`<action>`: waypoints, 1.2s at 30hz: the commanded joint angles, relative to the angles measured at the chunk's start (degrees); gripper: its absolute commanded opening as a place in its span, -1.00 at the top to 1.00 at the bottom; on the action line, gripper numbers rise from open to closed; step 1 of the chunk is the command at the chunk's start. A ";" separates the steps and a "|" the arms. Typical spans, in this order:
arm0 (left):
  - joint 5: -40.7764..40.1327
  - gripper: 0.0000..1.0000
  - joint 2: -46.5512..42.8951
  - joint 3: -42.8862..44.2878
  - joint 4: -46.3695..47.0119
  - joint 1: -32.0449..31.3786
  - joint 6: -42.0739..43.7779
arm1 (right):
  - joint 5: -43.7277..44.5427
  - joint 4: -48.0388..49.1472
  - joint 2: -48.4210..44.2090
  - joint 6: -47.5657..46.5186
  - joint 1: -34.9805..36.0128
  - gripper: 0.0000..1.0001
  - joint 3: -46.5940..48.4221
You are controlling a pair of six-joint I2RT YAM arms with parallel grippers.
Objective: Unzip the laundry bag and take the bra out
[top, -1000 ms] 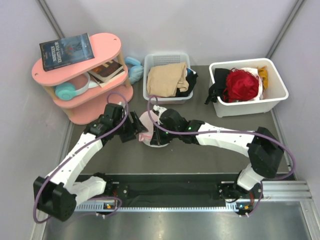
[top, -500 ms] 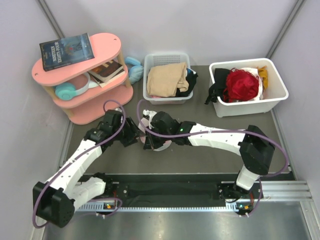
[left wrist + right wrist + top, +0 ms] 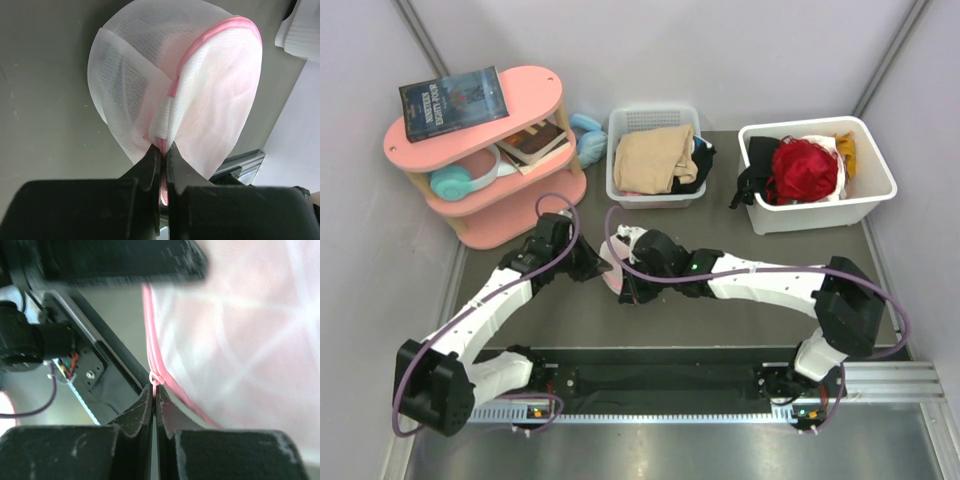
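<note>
Overhead, the light was soft and even, with only faint, diffuse shade on the table (image 3: 720, 325). On the left wrist, the laundry bag (image 3: 175, 85) glowed bright and sharp, the left gripper (image 3: 161, 150) a dark silhouette. On the right wrist, the close mesh was blurred and washed out pale.

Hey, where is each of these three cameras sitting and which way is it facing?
Top external: above and behind the bases, looking down at the table; left arm and right arm meet at the laundry bag.
Left wrist: on the left arm, looking along its shut jaws at the bag's pink rim.
Right wrist: on the right arm, tight against the mesh; its shut jaws pinch the pink trim.
Shared: all three show the bag.
</note>
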 commanded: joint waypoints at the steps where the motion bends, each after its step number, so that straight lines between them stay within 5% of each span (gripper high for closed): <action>1: -0.51 1.00 1.31 2.23 3.32 0.84 3.36 | 2.58 -1.22 -6.52 0.50 -0.19 1.00 -4.38; 10: 6.23 1.00 5.34 6.01 7.26 3.57 8.62 | 6.02 -4.64 -18.47 -0.02 -6.68 1.00 -14.32; 18: 16.72 1.00 18.60 18.99 11.85 3.04 15.66 | 8.83 -10.89 -23.32 -3.19 -7.92 1.00 -10.82; 20: 16.81 0.76 20.02 21.47 10.10 2.95 16.90 | 8.57 -9.76 -23.23 -2.31 -7.40 1.00 -10.90; 21: 15.76 0.48 20.73 23.31 8.69 2.95 17.42 | 8.48 -9.22 -22.97 -1.87 -7.14 1.00 -10.99; 22: 14.88 -0.02 20.82 23.76 7.37 2.95 18.04 | 8.39 -8.52 -22.71 -1.09 -6.52 1.00 -11.16; 25: 9.00 -0.43 18.89 22.81 0.79 2.95 17.96 | 7.87 -5.80 -20.25 0.49 -5.21 1.00 -10.82; 36: 1.07 -0.62 -8.32 2.96 -8.02 2.95 4.89 | 1.98 0.36 -4.43 0.15 1.04 1.00 -0.71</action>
